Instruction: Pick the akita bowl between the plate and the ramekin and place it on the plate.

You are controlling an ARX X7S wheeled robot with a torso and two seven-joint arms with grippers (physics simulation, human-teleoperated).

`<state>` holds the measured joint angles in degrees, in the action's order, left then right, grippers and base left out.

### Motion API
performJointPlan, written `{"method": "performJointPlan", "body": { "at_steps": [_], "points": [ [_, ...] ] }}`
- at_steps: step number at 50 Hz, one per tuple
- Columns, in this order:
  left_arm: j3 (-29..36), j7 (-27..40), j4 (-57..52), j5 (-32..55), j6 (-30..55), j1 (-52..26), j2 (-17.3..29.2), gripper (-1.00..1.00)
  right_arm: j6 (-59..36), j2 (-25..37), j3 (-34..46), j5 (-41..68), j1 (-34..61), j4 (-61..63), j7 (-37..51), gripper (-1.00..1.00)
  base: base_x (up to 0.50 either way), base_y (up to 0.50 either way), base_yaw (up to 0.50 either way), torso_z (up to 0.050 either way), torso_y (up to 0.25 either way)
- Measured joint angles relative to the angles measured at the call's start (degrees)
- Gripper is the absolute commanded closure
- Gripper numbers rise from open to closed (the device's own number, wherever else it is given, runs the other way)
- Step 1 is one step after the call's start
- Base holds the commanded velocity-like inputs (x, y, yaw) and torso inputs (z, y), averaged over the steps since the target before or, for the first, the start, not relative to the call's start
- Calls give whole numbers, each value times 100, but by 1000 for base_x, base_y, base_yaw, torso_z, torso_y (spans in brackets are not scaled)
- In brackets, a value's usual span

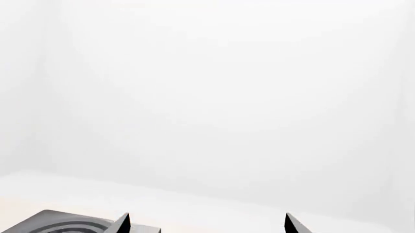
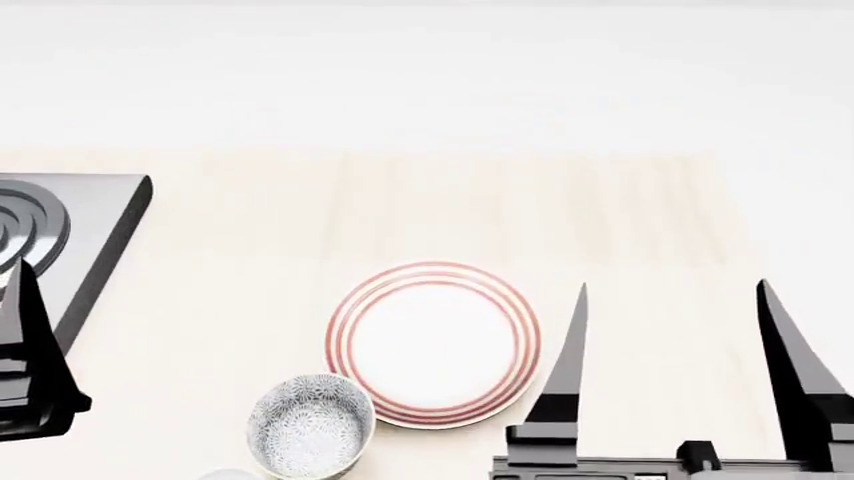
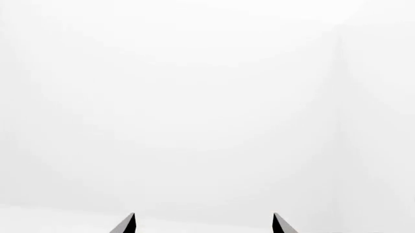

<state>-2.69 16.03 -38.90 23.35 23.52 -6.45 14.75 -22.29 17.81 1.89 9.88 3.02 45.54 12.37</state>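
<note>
In the head view the white plate [image 2: 431, 343] with red rings lies on the pale wooden counter. The grey-white patterned akita bowl [image 2: 310, 437] stands upright against its near left rim. Only a white sliver of the ramekin [image 2: 227, 474] shows at the frame's bottom edge, left of the bowl. My right gripper [image 2: 674, 290] is open and empty, hovering right of the plate; its wrist view shows the gripper [image 3: 203, 216] against a blank white wall. My left gripper [image 1: 207, 216] is open and empty; one of its fingers [image 2: 30, 340] shows at the far left, away from the bowl.
A black stove top [image 2: 67, 225] with ringed burners sits at the counter's left, and its corner [image 1: 58, 224] lies under the left gripper. A white wall backs the counter [image 2: 534, 210].
</note>
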Motion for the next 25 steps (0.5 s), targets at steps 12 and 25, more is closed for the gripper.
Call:
{"method": "performJointPlan", "body": {
  "at_steps": [12, 25],
  "points": [
    [-26, 200, -145, 260, 748, -487, 262, -100, -1266, 573, 402, 75, 968, 303, -308, -100, 0, 0, 0, 0, 0],
    [-46, 463, 35, 416, 1399, -1045, 381, -100, -2355, 1229, 1505, -169, 2571, 10, -1013, -100, 0, 0, 0, 0, 0]
  ]
}}
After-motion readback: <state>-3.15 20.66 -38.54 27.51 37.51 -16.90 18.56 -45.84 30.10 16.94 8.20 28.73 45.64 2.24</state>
